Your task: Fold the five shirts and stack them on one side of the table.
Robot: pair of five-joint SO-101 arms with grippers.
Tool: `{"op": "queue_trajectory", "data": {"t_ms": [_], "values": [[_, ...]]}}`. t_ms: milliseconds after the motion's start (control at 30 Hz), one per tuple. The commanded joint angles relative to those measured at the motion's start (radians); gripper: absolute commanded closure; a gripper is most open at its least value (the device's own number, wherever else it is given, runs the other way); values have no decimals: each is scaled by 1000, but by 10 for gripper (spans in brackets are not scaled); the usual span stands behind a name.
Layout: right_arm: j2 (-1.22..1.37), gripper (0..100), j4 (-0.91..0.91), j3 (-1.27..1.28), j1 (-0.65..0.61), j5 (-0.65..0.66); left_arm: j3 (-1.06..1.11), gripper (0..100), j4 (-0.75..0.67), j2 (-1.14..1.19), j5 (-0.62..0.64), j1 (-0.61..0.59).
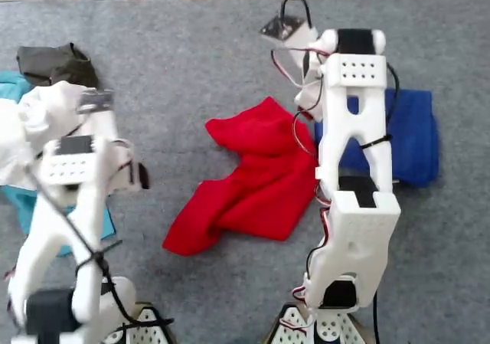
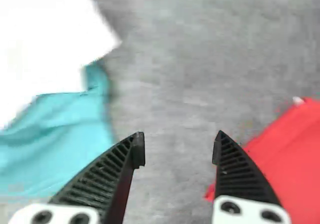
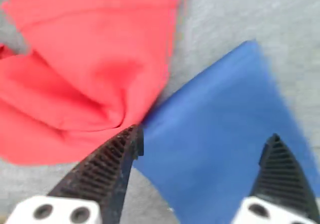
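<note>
The grey table (image 1: 191, 60) runs the full width of the high view, with its far edge straight across the top. A broad stretch of grey lies along the far side, between the dark shirt on the left and the right arm. Another band runs from far to near between the left arm and the red shirt. A narrower strip shows to the right of the blue shirt.

The right arm (image 1: 356, 152) reaches from its base at the near edge toward the far side and covers the left part of the blue shirt. The left arm (image 1: 61, 206) rises from the near left corner and leans over the heap of shirts there.

The red shirt (image 1: 253, 183) lies crumpled in the middle, spread from far right to near left with uneven, lobed edges. Its right edge touches the left edge of the blue shirt (image 1: 417, 141), which lies flat as a folded rectangle on the right side of the table.

At the left edge the white shirt (image 1: 46, 110) sits bunched on top of the teal shirt (image 1: 99, 225), which shows beneath it on the near side and at the far left. The dark shirt (image 1: 57, 64) lies crumpled just beyond them, touching the white one.

The right gripper (image 3: 205, 144) hangs over the line where red and blue meet, with its jaws spread wide and nothing between them. The left gripper (image 2: 177, 149) is also parted and holds nothing. It is above grey table, with the teal and white shirts to its left and the red shirt to its right.
</note>
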Motion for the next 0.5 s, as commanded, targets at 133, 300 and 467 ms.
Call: {"op": "queue_trajectory", "data": {"t_ms": [133,300,467], "values": [[-42,631,20,-28,-169,15,12,761,101,-304,-21,-197],[-200,632,20,278,-351,173,13,761,143,-420,-25,-352],[-277,632,-8,611,-494,321,56,761,133,-428,-83,-455]]}}
